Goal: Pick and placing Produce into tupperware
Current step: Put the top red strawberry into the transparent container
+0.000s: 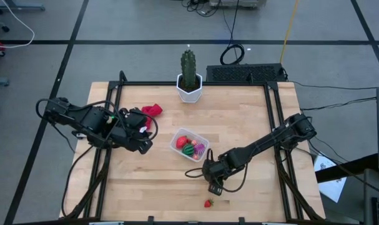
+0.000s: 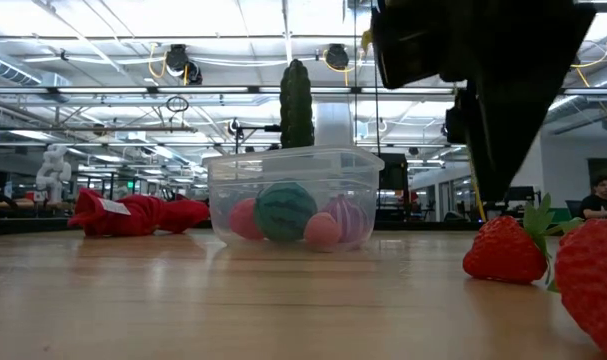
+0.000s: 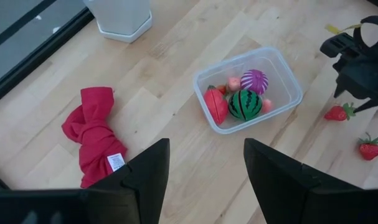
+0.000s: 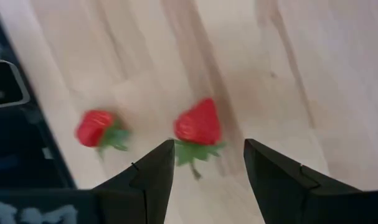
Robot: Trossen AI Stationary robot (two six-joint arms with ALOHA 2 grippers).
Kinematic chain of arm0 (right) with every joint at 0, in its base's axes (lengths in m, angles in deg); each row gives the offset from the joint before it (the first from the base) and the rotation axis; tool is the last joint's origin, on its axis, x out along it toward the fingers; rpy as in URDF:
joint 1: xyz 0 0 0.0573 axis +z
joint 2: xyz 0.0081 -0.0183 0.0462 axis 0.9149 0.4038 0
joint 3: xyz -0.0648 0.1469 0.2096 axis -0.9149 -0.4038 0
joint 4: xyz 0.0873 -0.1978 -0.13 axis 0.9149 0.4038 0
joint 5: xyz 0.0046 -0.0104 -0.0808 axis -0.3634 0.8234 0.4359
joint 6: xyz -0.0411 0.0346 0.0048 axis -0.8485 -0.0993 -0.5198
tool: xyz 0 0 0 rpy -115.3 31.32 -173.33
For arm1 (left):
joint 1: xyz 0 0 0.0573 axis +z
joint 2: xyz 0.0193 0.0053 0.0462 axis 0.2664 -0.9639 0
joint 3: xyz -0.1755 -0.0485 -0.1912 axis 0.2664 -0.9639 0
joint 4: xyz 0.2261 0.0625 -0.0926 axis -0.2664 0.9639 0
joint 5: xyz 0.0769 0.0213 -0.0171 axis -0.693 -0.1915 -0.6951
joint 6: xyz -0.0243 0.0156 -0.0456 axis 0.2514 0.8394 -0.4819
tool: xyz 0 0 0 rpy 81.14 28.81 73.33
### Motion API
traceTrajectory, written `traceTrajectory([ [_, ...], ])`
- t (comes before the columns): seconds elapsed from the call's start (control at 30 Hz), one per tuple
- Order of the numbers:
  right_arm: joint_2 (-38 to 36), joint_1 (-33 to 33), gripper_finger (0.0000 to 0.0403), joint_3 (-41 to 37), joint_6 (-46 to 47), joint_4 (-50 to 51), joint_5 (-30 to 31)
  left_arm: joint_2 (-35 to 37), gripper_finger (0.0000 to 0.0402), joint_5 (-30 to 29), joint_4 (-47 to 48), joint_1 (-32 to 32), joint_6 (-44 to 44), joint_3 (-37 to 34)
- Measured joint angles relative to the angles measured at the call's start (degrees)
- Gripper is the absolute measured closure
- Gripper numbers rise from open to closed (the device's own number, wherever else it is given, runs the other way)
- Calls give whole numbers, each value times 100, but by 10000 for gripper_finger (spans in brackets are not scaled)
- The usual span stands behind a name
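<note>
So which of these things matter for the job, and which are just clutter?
Job: tub already holding melon ball, purple ball, red oval; two loose strawberries; right gripper above one.
Clutter: red cloth, cactus in white pot.

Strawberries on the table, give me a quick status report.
Right gripper open, above the nearer red toy strawberry. Second strawberry loose beside it. Left gripper open, empty, near red cloth. Clear plastic tub holds other produce.

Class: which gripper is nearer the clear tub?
The right gripper, just past the clear tub's near-right corner, above the strawberries. The left gripper sits farther off, left of it.
</note>
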Motion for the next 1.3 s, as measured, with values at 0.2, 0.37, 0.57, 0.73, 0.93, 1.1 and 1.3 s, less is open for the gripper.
traceTrajectory([
  [0.2,0,19,218,0,24,-121,-4,0,192,-14,0,0,27,0],
  [0.37,0,17,218,0,38,-153,0,0,192,-16,0,0,26,0],
  [0.57,149,37,218,4,126,-194,-122,0,192,-18,0,0,28,0],
  [0.73,535,114,218,4,190,-419,-446,0,192,-20,0,0,31,0],
  [0.93,739,129,218,7,212,-627,-599,0,192,-21,0,0,33,0],
  [1.1,739,129,218,7,203,-634,-542,0,192,-19,0,-2,32,0],
  [1.3,739,126,218,7,151,-634,-470,0,192,-18,0,-2,22,0],
])
